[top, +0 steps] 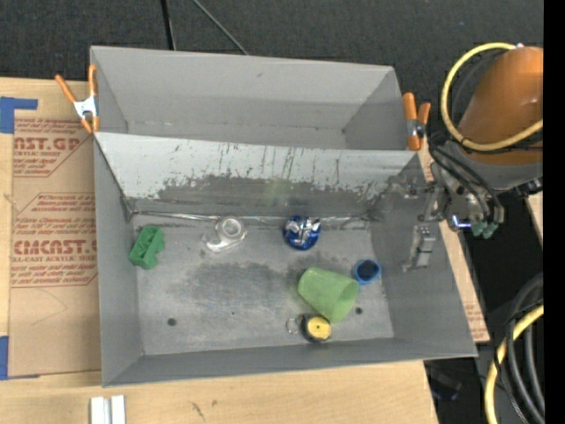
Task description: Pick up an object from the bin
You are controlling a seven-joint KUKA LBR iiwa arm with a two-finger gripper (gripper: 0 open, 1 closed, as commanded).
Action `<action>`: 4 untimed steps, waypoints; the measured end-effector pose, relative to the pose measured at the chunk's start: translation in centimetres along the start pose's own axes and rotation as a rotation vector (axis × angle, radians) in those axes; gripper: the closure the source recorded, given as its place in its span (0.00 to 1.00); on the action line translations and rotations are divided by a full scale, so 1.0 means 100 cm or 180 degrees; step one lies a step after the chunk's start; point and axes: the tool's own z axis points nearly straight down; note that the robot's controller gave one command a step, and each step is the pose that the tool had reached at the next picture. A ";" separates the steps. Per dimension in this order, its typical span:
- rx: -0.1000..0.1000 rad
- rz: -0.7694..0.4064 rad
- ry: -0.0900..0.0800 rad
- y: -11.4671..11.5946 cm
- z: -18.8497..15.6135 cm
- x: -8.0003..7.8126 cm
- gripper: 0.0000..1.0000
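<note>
Low over the right sloping wall of the grey bin [265,104], about halfway down that wall: the pincer [422,247], hanging beneath the orange-covered wrist [505,95]. Spread or pressed together: cannot tell from this angle.

Closest to it, on the bin floor to the lower left and clear of it: a small blue cap [367,272], round, at the right end of the floor. Just left of the cap: a pale green cup [327,294], lying on its side. Right below the cup, near the front wall: a little yellow and black round thing [318,329].

Further left, toward the back wall: a crumpled blue and silver piece [301,233], then a clear ring-shaped piece [226,234]. Well apart from all of these, at the far left of the floor: a green block [146,246].
</note>
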 end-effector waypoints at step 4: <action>0.0007 -0.0760 -0.0027 0.000 0.058 -0.008 1.00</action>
